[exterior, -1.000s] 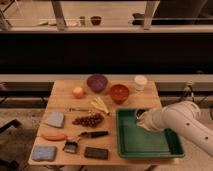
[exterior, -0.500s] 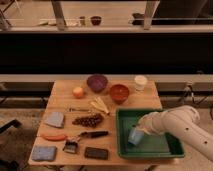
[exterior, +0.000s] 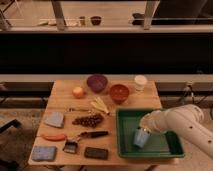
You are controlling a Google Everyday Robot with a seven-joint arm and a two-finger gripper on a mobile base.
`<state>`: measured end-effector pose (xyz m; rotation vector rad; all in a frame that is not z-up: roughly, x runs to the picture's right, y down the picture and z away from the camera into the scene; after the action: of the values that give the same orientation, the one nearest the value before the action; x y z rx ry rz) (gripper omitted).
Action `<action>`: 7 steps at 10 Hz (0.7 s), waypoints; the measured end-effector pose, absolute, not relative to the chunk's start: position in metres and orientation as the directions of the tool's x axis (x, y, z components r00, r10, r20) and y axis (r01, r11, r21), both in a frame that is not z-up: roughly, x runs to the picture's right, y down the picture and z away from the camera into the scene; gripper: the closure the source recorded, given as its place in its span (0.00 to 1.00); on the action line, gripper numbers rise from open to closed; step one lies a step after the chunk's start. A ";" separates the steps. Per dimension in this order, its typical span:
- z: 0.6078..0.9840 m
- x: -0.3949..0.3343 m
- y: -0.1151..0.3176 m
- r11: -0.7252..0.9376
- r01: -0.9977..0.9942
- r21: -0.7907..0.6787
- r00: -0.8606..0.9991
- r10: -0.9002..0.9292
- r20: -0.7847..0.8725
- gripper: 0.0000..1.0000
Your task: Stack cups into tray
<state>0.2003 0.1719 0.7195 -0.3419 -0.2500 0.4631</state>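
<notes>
Surface [exterior: 62, 97]: light wood, rectangular, carrying all items listed.

Tray [exterior: 126, 137]: green, at the near right corner of the surface.

Blue cup [exterior: 141, 138]: inside the tray, toward its middle, tilted, its wider end toward the near edge.

Claw [exterior: 144, 129]: at the end of the white arm [exterior: 182, 125] that reaches in from the right, above the tray, right at the upper end of the blue cup. Whether it is clamped on the cup or apart cannot be told.

White cup [exterior: 140, 82]: upright at the far right of the surface, beyond the tray, well apart from the claw.

Red bowl [exterior: 119, 93]: just left of the white cup, beyond the tray's far left corner.

Purple bowl [exterior: 97, 82]: far middle of the surface, left of the red bowl.

Orange fruit [exterior: 78, 92]: near the purple bowl, to its left.

Bananas [exterior: 100, 105]: centre of the surface.

Grapes [exterior: 89, 120]: dark bunch, just nearer than the bananas.

Sponge [exterior: 43, 153]: blue, near left corner.
</notes>
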 end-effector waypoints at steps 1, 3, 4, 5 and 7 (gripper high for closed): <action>0.720 0.202 0.174 0.839 -0.393 -0.375 0.865 0.476 0.157 0.47; 0.722 0.206 0.176 0.842 -0.391 -0.371 0.867 0.472 0.159 0.47; 0.722 0.206 0.173 0.846 -0.385 -0.369 0.869 0.467 0.164 0.43; 0.721 0.208 0.170 0.847 -0.384 -0.367 0.870 0.465 0.165 0.35; 0.719 0.207 0.170 0.846 -0.384 -0.370 0.869 0.467 0.165 0.29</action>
<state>0.2073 0.1700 0.7193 -0.3348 -0.2548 0.4539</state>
